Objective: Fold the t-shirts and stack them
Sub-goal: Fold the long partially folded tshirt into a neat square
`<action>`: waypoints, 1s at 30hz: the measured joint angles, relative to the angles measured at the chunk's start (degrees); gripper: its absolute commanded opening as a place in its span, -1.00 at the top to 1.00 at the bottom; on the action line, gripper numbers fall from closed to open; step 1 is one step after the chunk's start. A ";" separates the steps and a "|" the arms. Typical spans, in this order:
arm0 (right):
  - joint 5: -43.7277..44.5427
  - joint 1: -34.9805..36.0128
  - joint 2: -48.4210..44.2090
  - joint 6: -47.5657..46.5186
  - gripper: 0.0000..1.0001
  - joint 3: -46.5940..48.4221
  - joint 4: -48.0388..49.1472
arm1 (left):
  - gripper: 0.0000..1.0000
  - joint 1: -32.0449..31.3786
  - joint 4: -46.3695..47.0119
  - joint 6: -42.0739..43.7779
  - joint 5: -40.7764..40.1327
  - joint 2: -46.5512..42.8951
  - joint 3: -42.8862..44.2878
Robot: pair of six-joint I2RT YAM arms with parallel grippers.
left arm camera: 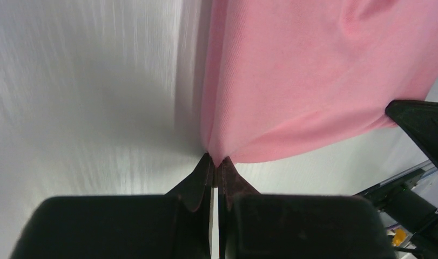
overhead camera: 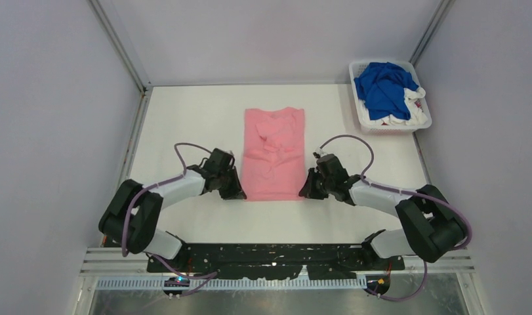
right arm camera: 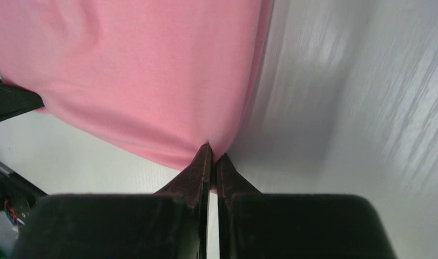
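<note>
Near corners of the pink t-shirt (overhead camera: 274, 154) — pinched tight in left jaws and right jaws

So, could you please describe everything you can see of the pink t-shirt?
The pink t-shirt is plain, soft-looking light pink cloth, folded into a long, narrow rectangle with no sleeves sticking out. It lies on the white table, lengthwise away from the arms, with some wrinkles near its middle. The left end effector is shut on its near left corner and the right end effector is shut on its near right corner. Each pinched corner is drawn to a small point.
</note>
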 measured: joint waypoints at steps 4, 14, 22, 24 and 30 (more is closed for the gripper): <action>-2.47 2.16 -5.66 0.31 0.89 -3.06 -5.33 | 1.00 -3.28 -3.67 -0.07 -1.84 -9.11 -6.10; -9.62 12.20 -26.67 4.07 0.89 -5.70 -18.73 | 1.00 -12.41 -18.97 -1.62 -3.72 -37.75 -11.37; -7.93 10.62 -29.62 3.34 0.89 2.12 -23.47 | 1.00 -11.69 -19.87 0.00 -7.26 -39.93 -5.05; -7.98 8.50 -27.89 2.60 0.89 4.74 -23.67 | 1.00 -10.25 -19.41 1.14 -8.13 -36.57 -0.87; -9.09 -0.35 -20.63 -0.28 0.89 12.33 -22.84 | 1.00 -3.15 -16.37 4.57 -7.85 -26.10 9.25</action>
